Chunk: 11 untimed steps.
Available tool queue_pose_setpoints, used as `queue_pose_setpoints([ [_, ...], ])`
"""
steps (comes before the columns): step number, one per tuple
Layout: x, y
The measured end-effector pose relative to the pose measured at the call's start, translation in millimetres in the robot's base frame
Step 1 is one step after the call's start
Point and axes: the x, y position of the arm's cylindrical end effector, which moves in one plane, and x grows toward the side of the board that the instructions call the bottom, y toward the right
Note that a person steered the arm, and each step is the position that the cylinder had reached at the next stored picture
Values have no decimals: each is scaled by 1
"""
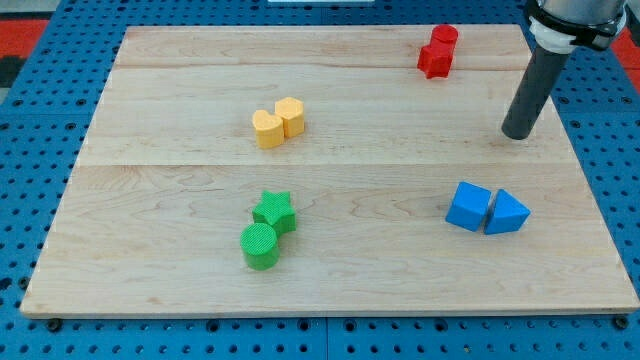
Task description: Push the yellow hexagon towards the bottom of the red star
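Note:
The yellow hexagon (pixel 291 116) sits left of the board's middle, touching a yellow heart-shaped block (pixel 267 129) on its left. The red star (pixel 435 61) lies near the view's top right, touching a red cylinder (pixel 444 37) just above it. My tip (pixel 517 135) rests on the board at the view's right, below and right of the red star and far right of the yellow hexagon. It touches no block.
A green star (pixel 274 212) and a green cylinder (pixel 260 246) touch each other at the lower middle. A blue cube (pixel 468 207) and a blue triangular block (pixel 506 213) sit together at the lower right, below my tip. The wooden board (pixel 150 200) lies on blue pegboard.

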Motion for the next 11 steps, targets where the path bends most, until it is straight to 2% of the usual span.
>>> queue_pose_setpoints([
  [1, -16, -84],
  [2, -28, -118],
  [3, -19, -179],
  [4, -1, -212],
  [5, -1, -302],
  [6, -30, -322],
  [7, -56, -284],
  [8, -50, -274],
  [9, -50, -207],
  [10, -24, -143],
  [11, -19, -143],
])
